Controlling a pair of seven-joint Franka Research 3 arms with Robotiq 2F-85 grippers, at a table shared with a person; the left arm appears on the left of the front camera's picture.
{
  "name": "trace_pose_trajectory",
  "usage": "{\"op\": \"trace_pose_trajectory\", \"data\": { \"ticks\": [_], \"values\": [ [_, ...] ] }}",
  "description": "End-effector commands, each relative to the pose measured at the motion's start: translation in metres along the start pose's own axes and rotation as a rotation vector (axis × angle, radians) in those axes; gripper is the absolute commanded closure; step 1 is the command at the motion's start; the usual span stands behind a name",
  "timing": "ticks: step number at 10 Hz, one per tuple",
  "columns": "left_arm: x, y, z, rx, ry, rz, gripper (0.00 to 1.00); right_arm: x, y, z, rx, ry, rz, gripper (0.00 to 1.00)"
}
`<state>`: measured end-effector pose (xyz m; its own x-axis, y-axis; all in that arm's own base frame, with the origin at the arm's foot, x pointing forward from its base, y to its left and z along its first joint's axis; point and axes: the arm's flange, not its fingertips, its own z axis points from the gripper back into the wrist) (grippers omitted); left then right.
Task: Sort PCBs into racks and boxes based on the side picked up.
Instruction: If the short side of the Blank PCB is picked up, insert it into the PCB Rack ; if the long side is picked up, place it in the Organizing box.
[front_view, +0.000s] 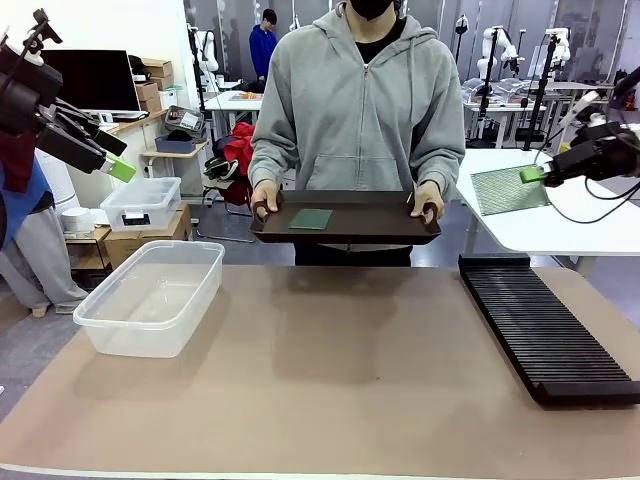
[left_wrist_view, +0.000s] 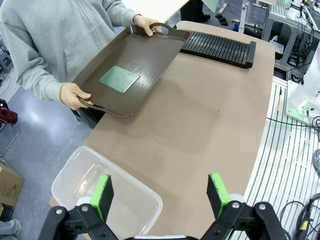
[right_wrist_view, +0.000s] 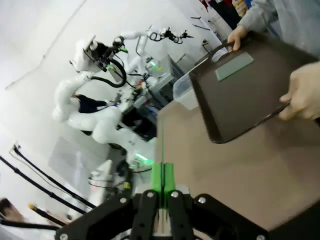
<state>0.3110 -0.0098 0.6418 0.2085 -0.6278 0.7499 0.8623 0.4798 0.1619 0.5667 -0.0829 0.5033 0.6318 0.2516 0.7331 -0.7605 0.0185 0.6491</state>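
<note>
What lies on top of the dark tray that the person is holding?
One green circuit board lies flat on the tray, left of its middle in the front view. The board's underside, and the tray surface beneath it, are covered and cannot be seen.

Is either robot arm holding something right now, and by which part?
The right gripper pinches a green circuit board by one edge, jaws shut on it. The left gripper is open and holds nothing.
</note>
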Motion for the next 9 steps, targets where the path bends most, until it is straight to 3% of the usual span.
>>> {"op": "trace_pose_trajectory", "data": {
  "ticks": [1,4,5,6,7,9],
  "values": [
    [0.0,0.001,-0.001,0.0,-0.001,0.001,0.0,-0.023,0.007,0.014,-0.12,-0.024,0.089,0.98],
    [0.0,0.001,-0.001,0.0,-0.001,0.001,0.0,-0.044,-0.002,0.049,-0.282,-0.092,0.126,0.98],
    [0.0,0.001,-0.001,0.0,-0.001,0.001,0.0,-0.05,-0.007,0.061,-0.267,-0.146,0.114,0.98],
    [0.0,0.001,-0.001,0.0,-0.001,0.001,0.0,-0.05,-0.012,0.062,-0.118,-0.253,-0.029,0.98],
    [0.0,0.001,-0.001,0.0,-0.001,0.001,0.0,-0.046,-0.005,0.065,-0.265,-0.094,0.107,0.98],
    [0.0,0.001,-0.001,0.0,-0.001,0.001,0.0,-0.046,-0.005,0.065,-0.265,-0.094,0.107,0.98]
  ]
}}
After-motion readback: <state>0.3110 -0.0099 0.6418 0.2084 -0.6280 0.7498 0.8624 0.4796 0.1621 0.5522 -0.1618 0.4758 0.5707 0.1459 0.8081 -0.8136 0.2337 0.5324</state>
